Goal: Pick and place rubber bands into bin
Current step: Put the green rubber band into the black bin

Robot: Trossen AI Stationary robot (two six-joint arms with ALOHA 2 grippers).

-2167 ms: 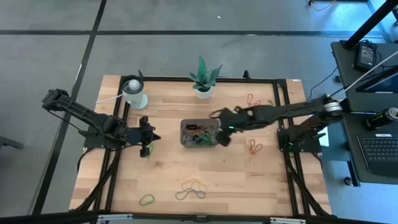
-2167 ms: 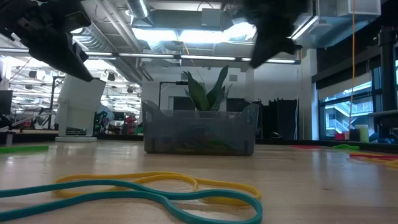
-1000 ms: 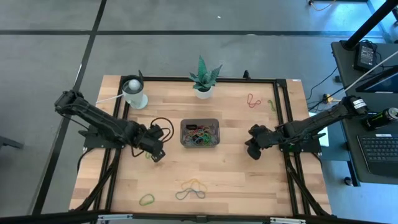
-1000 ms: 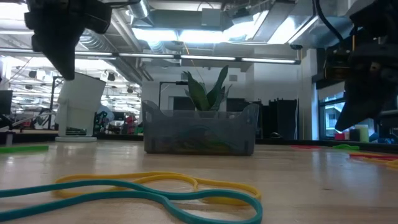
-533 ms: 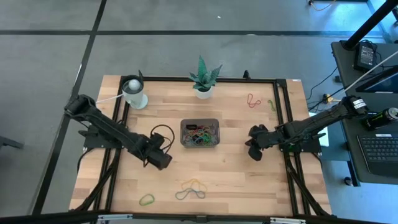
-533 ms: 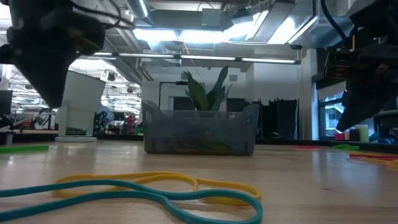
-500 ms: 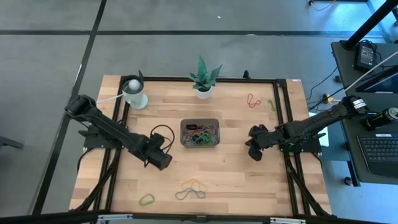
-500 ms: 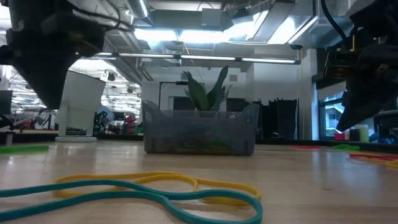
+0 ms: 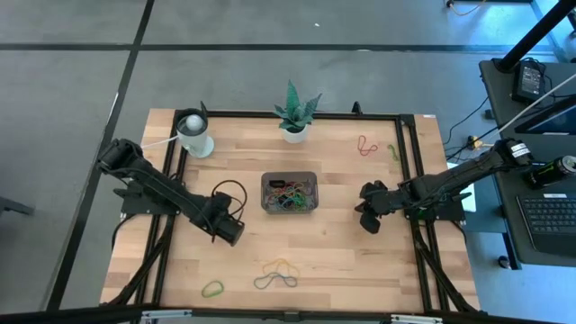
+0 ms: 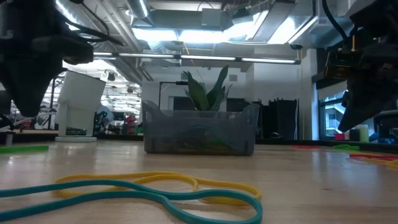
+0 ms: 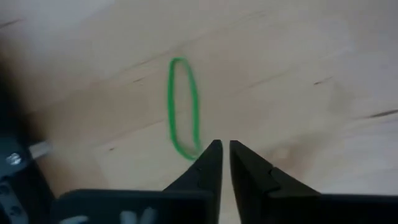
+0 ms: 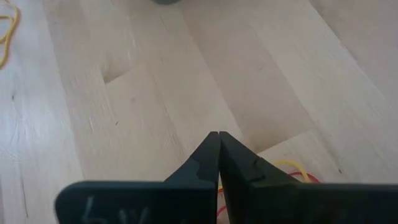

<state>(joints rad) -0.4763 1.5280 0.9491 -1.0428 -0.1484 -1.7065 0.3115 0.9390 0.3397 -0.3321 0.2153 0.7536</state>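
Two grippers hang low over the wooden table [image 9: 342, 261]: the left gripper [image 11: 222, 149], jaws slightly parted, tips at one end of a green rubber band [image 11: 184, 106] lying flat, left of the bin [image 9: 289, 193]; the right gripper [image 12: 215, 138], clenched and empty, right of the bin, above yellow and red bands [image 12: 292, 169]

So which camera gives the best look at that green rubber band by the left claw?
The left wrist view: the green rubber band lies flat on the wood just ahead of the left claw. From above the arm covers that spot; the low view shows it only at the left edge, and the right wrist view doesn't show it.
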